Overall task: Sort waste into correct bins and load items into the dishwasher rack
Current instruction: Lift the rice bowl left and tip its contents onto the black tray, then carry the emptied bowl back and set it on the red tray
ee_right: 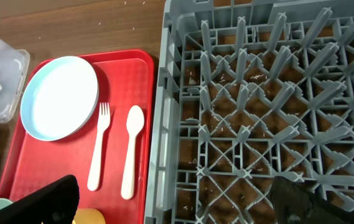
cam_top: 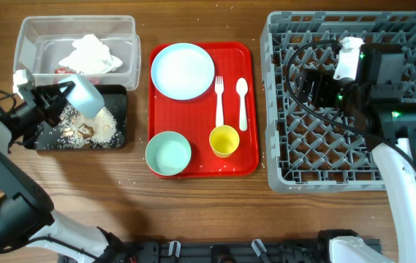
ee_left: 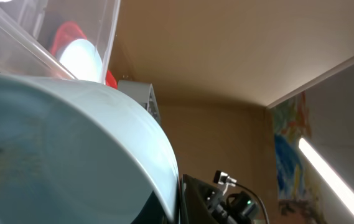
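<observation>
Overhead view: a small pale blue bowl is held tipped above a shallow black rectangular tray, near the tabletop's left edge. The left pincer grips the bowl by its rim. The bowl's mouth slants down and to the left, over brownish-beige crumbly food scraps heaped in the tray, so it is probably tilted this way to shed crumbs. Being round, it has no long side; the line through its mouth leans from the pincer toward the tray.

Just behind the tray is a clear plastic rectangular tub holding a crumpled white napkin and a bit of red snack wrapper.

To the right, a flat red serving tray carries a pale blue plate, a white plastic fork and spoon lying parallel, a small yellow cup and a mint-green bowl.

Farthest right is a large square grey plastic dishwasher rack. The right pincer hovers over it, fingers spread wide and holding nothing, likely waiting.
</observation>
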`<state>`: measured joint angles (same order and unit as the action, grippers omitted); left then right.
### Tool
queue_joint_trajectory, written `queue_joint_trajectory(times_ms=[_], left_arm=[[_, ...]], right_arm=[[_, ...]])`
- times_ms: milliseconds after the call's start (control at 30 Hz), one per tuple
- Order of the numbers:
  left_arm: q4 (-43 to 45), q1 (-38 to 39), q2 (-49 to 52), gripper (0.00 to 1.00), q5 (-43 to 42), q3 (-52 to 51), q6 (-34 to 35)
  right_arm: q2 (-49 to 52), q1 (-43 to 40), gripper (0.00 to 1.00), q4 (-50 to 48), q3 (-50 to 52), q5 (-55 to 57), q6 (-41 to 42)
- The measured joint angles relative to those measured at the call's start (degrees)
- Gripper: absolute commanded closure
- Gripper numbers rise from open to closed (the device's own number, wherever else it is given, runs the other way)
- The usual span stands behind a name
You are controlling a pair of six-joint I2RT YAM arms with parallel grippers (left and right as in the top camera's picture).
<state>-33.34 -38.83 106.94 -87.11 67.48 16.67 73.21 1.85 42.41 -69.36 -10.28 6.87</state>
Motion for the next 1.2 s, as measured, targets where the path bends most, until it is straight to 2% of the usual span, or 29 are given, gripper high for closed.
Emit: queue_joint_trajectory(times_ms=[300,433,533,600,733,833,933,1067,1200], left_arm=[[7.6,-1.2,0.0,0.96,3.9,-0.2,12.7],[6.8,-0.8,0.0,0.96,4.2,-0.1,18.9],[6.8,1.8,-0.3,0.96,2.2,-0.1,21.0],[7.0,6.4,-2.9,0.96,4.2,-0.1,21.7],[8.9,18.7,-13.1,0.96,15.6,-0.1,22.3],[9.3,30.4,-17.8,0.96,30.3,-0.1,21.9],[7.3,45.5,-17.2,0.96,46.8,-0.1,19.1],[2.8,57.4,-15.2,0.96,65.7,-0.1,17.0],[0.6,66.3,-10.4,0.96,80.4,-0.1,14.8]], right_arm=[[0.0,0.0,0.00,0.0,0.0,0.0,0.4],[0.0,0.0,0.00,-0.4,0.0,0.0,0.6],[0.0,0.0,0.00,-0.5,0.0,0.0,0.6],[0.0,0.0,0.00,-0.5,0.0,0.0,0.6],[0.0,0.0,0.00,-0.5,0.0,0.0,0.6],[0.0,0.0,0.00,-0.5,0.0,-0.2,0.6],[0.0,0.0,0.00,-0.5,0.0,-0.5,0.6],[0.0,0.0,0.00,-0.2,0.0,-0.7,0.6],[0.0,0.0,0.00,0.0,0.0,-0.7,0.6]])
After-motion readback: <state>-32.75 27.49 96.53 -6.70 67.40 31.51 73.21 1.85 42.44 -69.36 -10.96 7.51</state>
